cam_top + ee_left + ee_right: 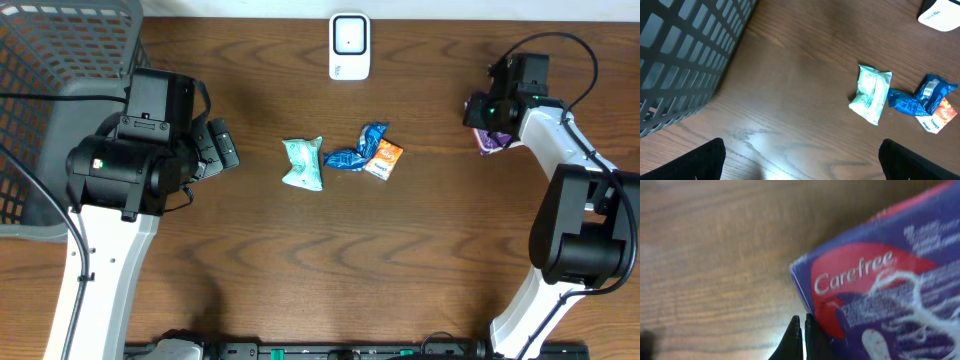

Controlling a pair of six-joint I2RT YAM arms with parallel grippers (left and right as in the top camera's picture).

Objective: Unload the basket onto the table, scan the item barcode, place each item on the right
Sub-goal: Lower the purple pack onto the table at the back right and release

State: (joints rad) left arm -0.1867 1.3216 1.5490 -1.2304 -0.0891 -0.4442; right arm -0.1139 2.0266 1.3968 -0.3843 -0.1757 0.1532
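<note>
A purple Carefree packet point(880, 290) lies on the wood table at the far right, also seen from overhead as the purple packet point(493, 143). My right gripper point(801, 325) is shut, with nothing between its fingers, and its tip rests against the packet's left edge. From overhead, the right gripper point(484, 130) sits over that packet. The white scanner point(349, 46) stands at the back centre, its corner showing as the scanner point(940, 15) in the left wrist view. My left gripper point(800, 162) is open and empty, high over bare wood, left of the snack packets.
A teal packet point(303, 163), a blue packet point(355, 150) and an orange packet point(384, 159) lie together mid-table. A grey mesh basket point(50, 90) fills the back left corner, close behind the left arm.
</note>
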